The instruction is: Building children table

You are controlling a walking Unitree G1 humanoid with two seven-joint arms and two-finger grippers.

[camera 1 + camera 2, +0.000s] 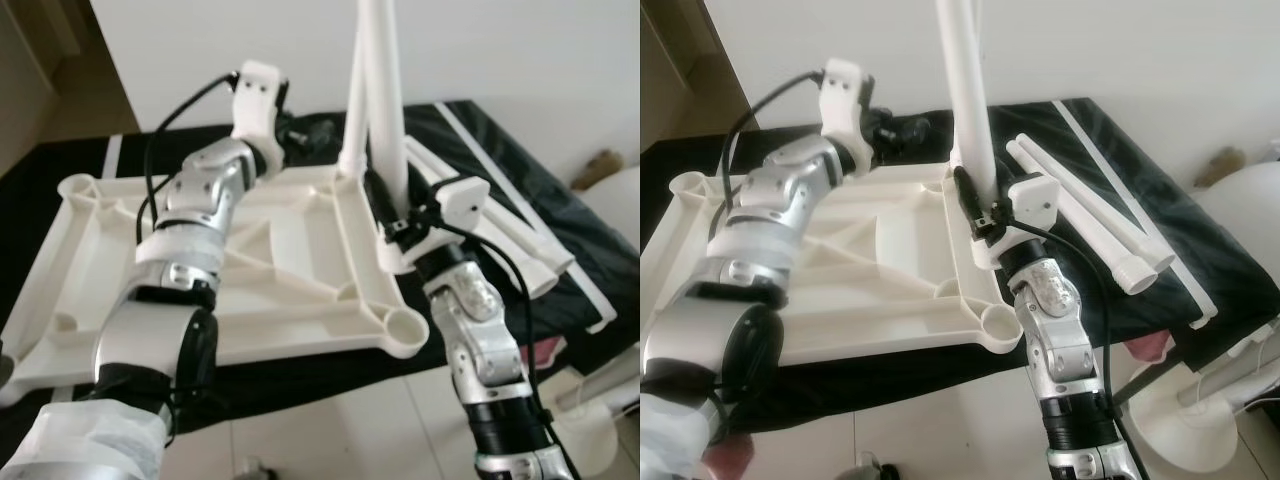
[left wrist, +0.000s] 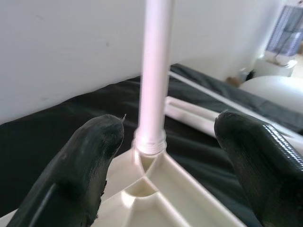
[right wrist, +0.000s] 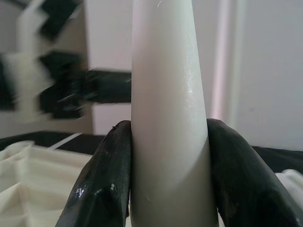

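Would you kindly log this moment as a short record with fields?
Tabletop: white tabletop lying underside up on a black cloth
Standing leg: upright leg seated in the far right corner socket
Right gripper: right gripper shut on another leg, held in front of the standing one
Left gripper: left gripper open, beside the leg's base, not touching
Spare legs: two spare legs lying on the cloth to the right

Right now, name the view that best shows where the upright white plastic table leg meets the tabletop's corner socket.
The left wrist view: the upright white plastic table leg meets the cream tabletop's corner socket unobstructed between the open left end effector fingers. Both eye views show the joint small, beside the arms. The right wrist view shows the right end effector gripping another leg.
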